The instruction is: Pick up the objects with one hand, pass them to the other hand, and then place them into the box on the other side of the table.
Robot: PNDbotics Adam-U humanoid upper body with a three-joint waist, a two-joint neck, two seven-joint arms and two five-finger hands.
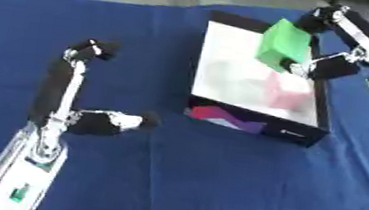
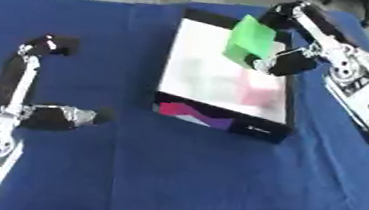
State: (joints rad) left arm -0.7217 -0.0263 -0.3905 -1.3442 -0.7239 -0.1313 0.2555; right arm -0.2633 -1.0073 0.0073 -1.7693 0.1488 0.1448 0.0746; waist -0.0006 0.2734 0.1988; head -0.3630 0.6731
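**Inspector:** Item under review?

**Assessor:** A green block (image 1: 283,44), held above the far end of the white-floored box (image 1: 257,117), tilted, not resting on anything. The right hand (image 1: 330,64) has it, fingers and thumb curled round its far and near faces.

**Inspector:** Handling?

**Assessor:** My judgement: flat faces, crisp edges, likely light and rigid, perhaps foam or plastic. Smooth sides could slip, so opposing flat faces are the sound place to hold, as here.

**Inspector:** Contents of the box?

**Assessor:** A pink block (image 1: 287,92) near the right wall; a pale shape beside it I cannot identify.

**Inspector:** The other hand?

**Assessor:** Left hand (image 1: 90,115) hovers above the blue table (image 1: 214,181), well apart from the box, fingers bent, holding nothing.
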